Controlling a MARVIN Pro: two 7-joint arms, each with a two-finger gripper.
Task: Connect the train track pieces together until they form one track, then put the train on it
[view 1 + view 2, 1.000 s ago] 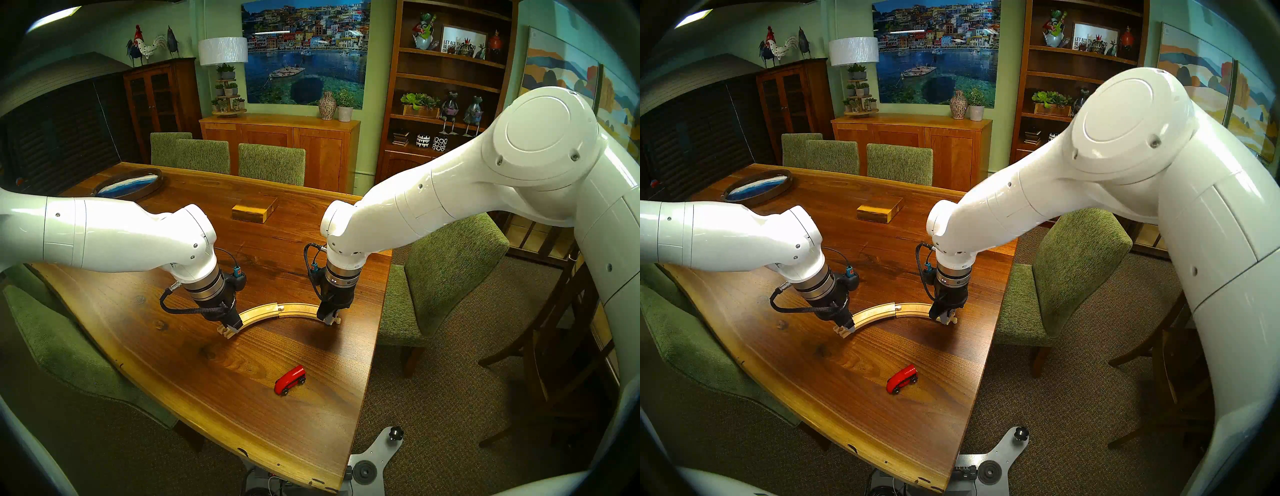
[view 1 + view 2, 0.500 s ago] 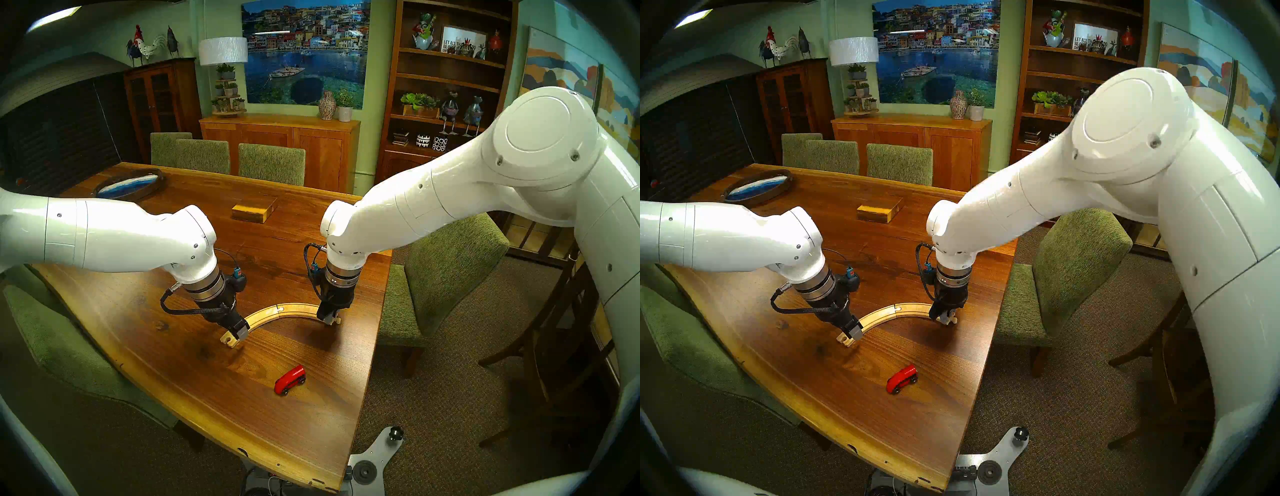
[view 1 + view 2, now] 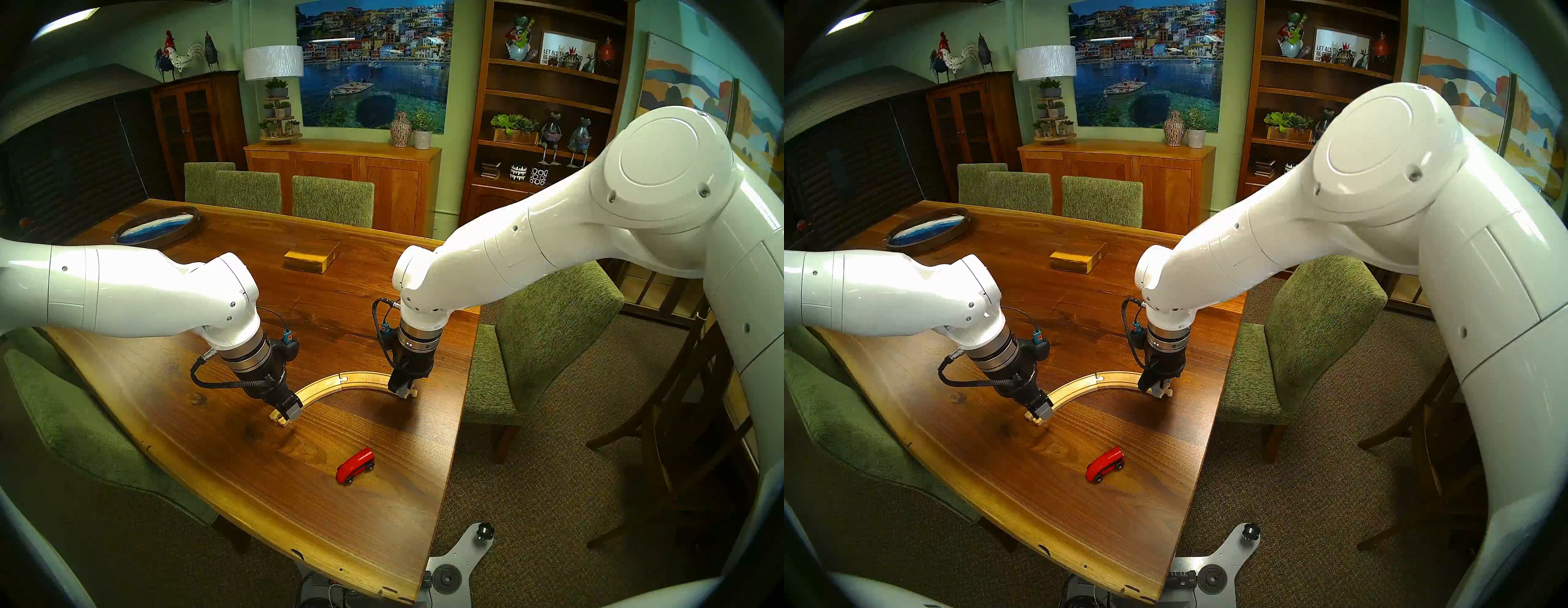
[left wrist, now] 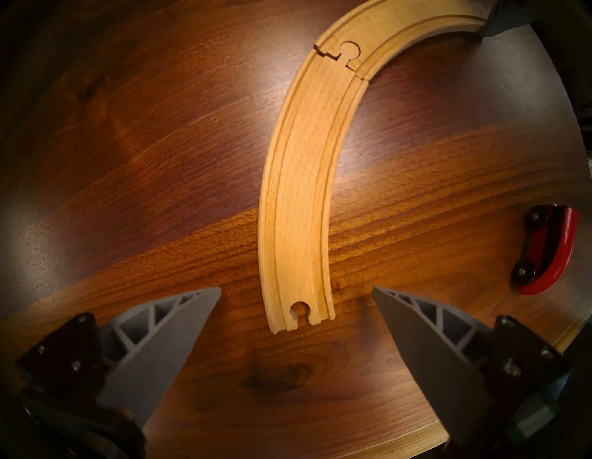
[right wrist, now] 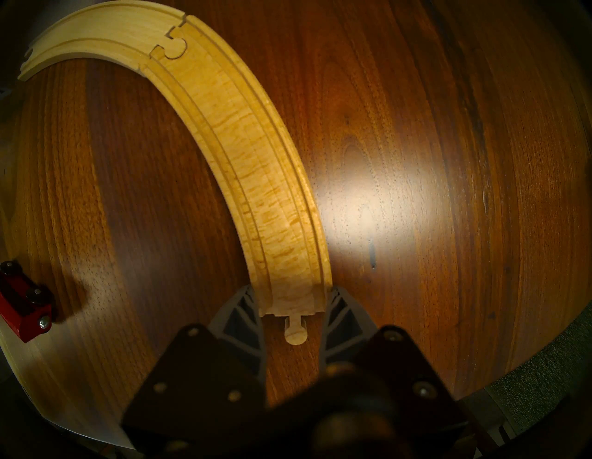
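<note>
A home dining room: a long wooden worktop ringed by green upholstered chairs, a sideboard along the far wall, and a bookcase of ornaments at upper right.

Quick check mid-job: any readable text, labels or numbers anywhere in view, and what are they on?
"LET ALL TH..." on the framed sign on the bookshelf; the lines below it are partly hidden and too small to read.
Track, train, wooden block: no text.
A tiny mark on the right wrist ring is unreadable.
</note>
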